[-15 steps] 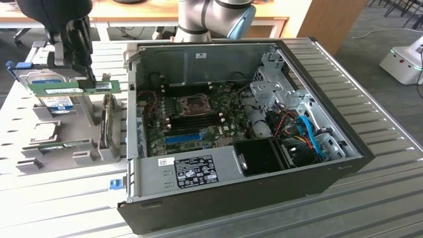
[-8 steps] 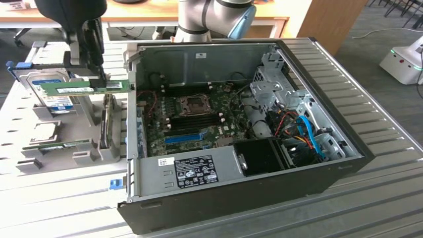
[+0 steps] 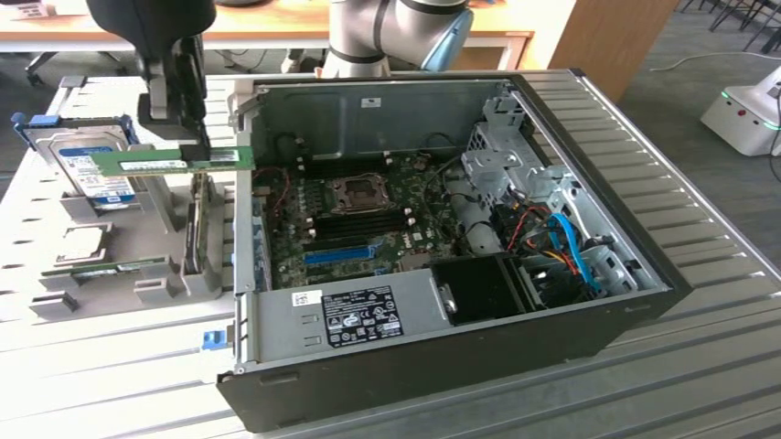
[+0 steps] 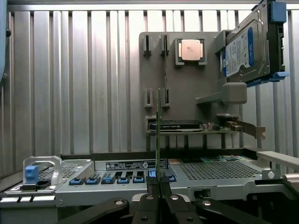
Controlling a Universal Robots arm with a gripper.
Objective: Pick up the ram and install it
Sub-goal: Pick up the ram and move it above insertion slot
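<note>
The gripper (image 3: 175, 146) is pressed together on the ram (image 3: 183, 160), pinching its upper long edge near the middle. In the wrist view the fingers (image 4: 153, 186) meet on the ram (image 4: 159, 135), which shows edge-on as a thin upright line. The ram hangs level and clear of everything, its white label facing the camera. It is above the grey rack (image 3: 159, 283), on the exterior view's left of the open case (image 3: 610, 320). Its right end reaches about to the case's left wall, and its left end is near the hard drive (image 3: 98, 174) standing in the rack.

Below the ram there is free air down to the rack, where a dark card (image 3: 196, 229) stands upright. A second stick (image 3: 120, 268) sits low at the near side of the rack, and a processor (image 4: 190, 50) lies beside it. To the right, the case is open at the top, with the motherboard (image 3: 366, 215) exposed.

The gripper points straight down from the upper left of the exterior view. The arm's base (image 3: 390, 37) stands beyond the far side of the case.
</note>
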